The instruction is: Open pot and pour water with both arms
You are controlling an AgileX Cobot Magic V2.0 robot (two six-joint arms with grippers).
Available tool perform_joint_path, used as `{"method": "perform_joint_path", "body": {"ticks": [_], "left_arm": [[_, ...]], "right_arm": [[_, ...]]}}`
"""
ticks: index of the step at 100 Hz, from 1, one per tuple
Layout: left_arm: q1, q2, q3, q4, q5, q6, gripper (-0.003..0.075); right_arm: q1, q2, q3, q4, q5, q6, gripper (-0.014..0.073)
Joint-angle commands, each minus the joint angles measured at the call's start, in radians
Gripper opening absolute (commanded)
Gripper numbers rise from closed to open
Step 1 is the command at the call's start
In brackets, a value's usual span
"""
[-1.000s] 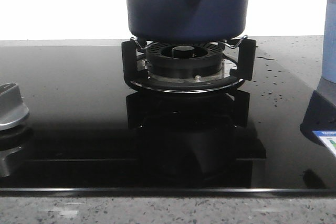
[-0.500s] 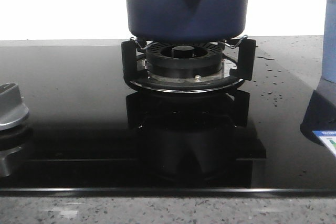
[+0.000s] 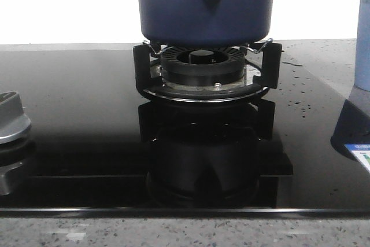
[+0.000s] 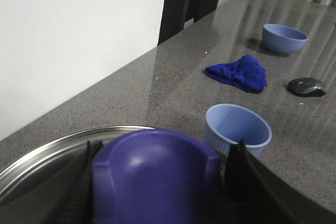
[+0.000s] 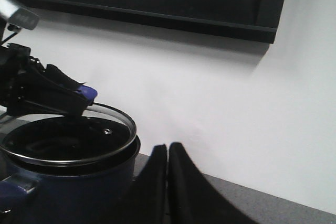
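Note:
The dark navy pot [image 3: 205, 4] stands on the gas burner [image 3: 203, 70]; its top is cut off in the front view. In the right wrist view the pot [image 5: 68, 187] carries a glass lid [image 5: 68, 148] with a steel rim, which sits slightly tilted over the pot's rim. My left gripper [image 4: 163, 177] is shut on the lid's blue knob [image 4: 152, 182], a finger on each side, and it also shows in the right wrist view [image 5: 52, 95]. My right gripper [image 5: 168, 148] is shut and empty, beside the pot, apart from it.
The black glass hob [image 3: 87, 114] has a silver knob [image 3: 11, 120] at the left. A pale blue cylinder [image 3: 363, 44] stands at the right edge. On the counter are a pale blue ramekin [image 4: 237, 128], a blue cloth [image 4: 239, 72], a blue bowl [image 4: 284, 38] and a mouse [image 4: 307, 85].

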Motion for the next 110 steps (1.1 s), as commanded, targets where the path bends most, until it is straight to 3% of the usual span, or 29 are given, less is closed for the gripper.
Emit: {"method": "perform_joint_path", "body": {"ticks": [1,23,43,51,61,73,83,96,110], "left_arm": [[-0.008,-0.031,-0.046,-0.089,0.034,0.003,0.0333],[-0.007,-0.011,-0.046,-0.085,0.019,0.003,0.0345],[-0.005,-0.014,-0.046,-0.085,-0.011,0.003,0.0551],[-0.001,-0.034,-0.046,-0.088,-0.007,0.001,0.0561],[0.018,-0.089,-0.046,-0.075,0.000,-0.043,0.0457],[0.051,-0.201,-0.027,0.008,0.000,-0.100,0.0144],[0.084,-0.322,0.028,0.066,-0.021,-0.106,-0.0016],[0.140,-0.529,0.190,0.079,-0.092,-0.107,-0.0020],[0.190,-0.787,0.422,0.090,-0.182,-0.107,-0.0020]], "right_arm": [[0.000,0.002,-0.026,0.008,-0.008,0.011,-0.0064],[0.000,0.002,-0.026,0.008,-0.023,0.011,-0.0064],[0.000,0.002,-0.026,-0.008,-0.024,0.011,-0.0064],[0.000,0.002,-0.026,-0.018,-0.025,0.011,-0.0064],[0.000,0.002,-0.026,-0.030,-0.030,0.011,-0.0064],[0.007,0.002,-0.026,-0.072,-0.038,0.015,-0.0064],[0.030,0.002,-0.026,-0.147,-0.042,0.084,-0.0064],[0.081,0.002,-0.026,-0.308,-0.075,0.269,-0.0064],[0.119,-0.008,-0.017,-0.307,-0.135,0.291,-0.0063]]}}
